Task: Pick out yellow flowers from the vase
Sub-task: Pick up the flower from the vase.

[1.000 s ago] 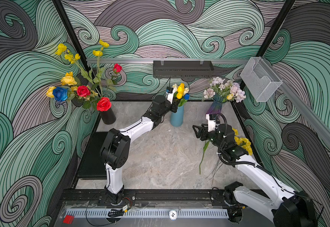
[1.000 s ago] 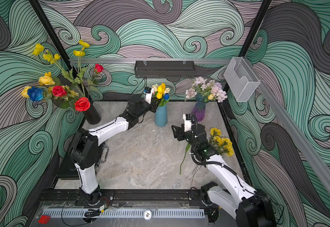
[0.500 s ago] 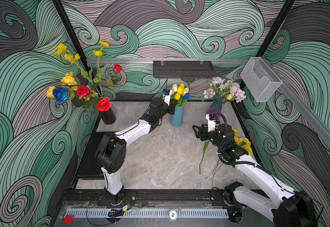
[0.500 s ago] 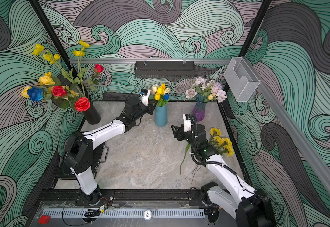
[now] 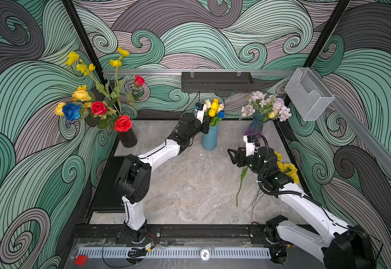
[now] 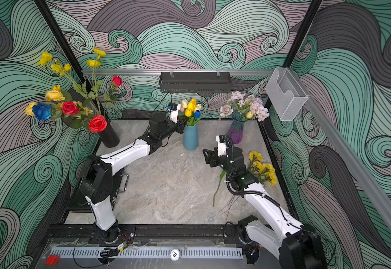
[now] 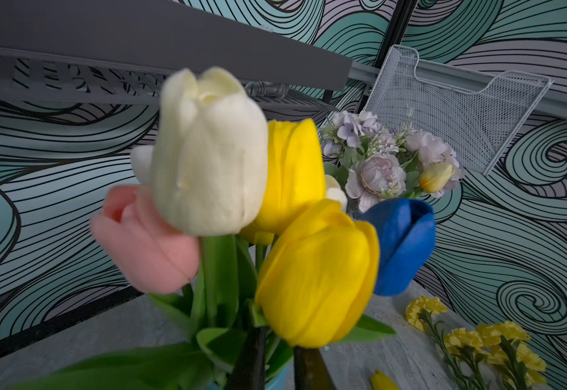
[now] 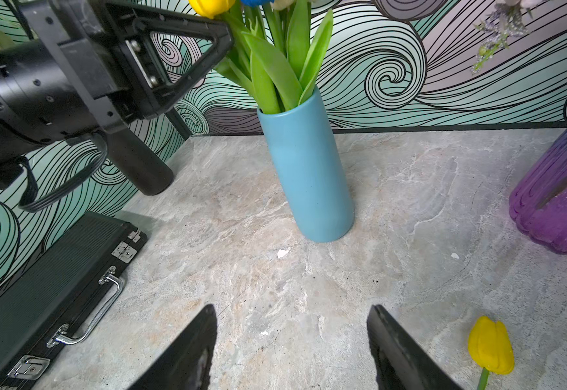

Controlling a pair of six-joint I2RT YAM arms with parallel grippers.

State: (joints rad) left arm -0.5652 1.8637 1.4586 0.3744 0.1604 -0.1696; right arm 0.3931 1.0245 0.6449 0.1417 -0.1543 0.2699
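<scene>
The marble table (image 5: 190, 186) carries a blue vase (image 5: 209, 139) at rear centre holding two yellow tulips (image 7: 316, 270). The left gripper (image 7: 278, 371) is pinched on the nearer one's stem above the rim. The right gripper (image 8: 292, 347) hangs wide open, empty. Beside the right arm lie loose yellow flowers (image 5: 290, 168).

The only marking that can be read shows in both top views: a small round white disc (image 5: 205, 254) (image 6: 175, 254) with a dark rim and two black digits, a 0 and a 1. As the camera sees them they stand tilted in the order "01"; turned the other way up they would read "10", and which is meant cannot be told. The disc lies on the pale slotted strip (image 5: 120, 252) along the front edge of the rig.
</scene>
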